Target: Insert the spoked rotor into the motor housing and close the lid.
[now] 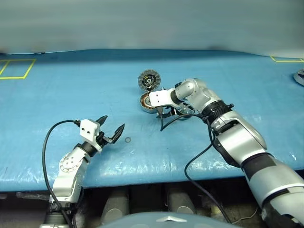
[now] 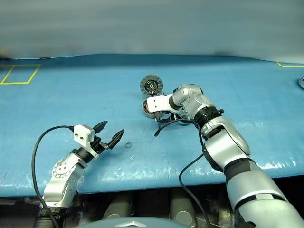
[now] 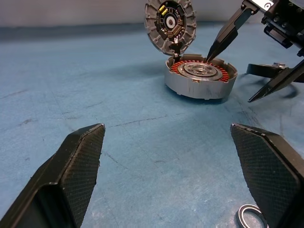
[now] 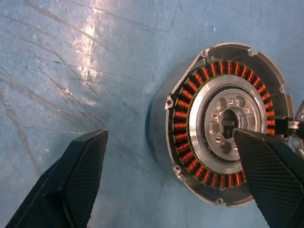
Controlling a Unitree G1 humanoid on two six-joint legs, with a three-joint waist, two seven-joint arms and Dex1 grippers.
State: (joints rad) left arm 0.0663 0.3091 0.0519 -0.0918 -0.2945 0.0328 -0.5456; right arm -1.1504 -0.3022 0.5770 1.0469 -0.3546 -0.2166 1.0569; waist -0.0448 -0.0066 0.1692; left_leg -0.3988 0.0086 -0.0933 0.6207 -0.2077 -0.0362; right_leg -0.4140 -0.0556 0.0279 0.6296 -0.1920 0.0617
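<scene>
The motor housing (image 1: pixel 147 102) sits mid-table, its copper windings (image 4: pixel 183 116) and silver hub bare. The lid (image 1: pixel 149 79) stands upright on its hinge behind it, dark segmented face (image 3: pixel 170 21) towards me. My right gripper (image 4: pixel 168 135) points down over the housing, open and holding nothing. One of its fingertips (image 3: pixel 210 57) hovers over the hub and the other is beside the cup. A dark flat ring, likely the spoked rotor (image 3: pixel 268 70), lies edge-on just right of the housing, under that wrist. My left gripper (image 1: pixel 112 128) hangs open and holds nothing, near the front left.
A tiny metal ring (image 1: pixel 128 139) lies by the left gripper's fingers. A silvery part (image 1: pixel 300 77) sits at the right edge. Yellow tape marks (image 1: pixel 16 69) are at the far left and far right. Black cables hang off both arms.
</scene>
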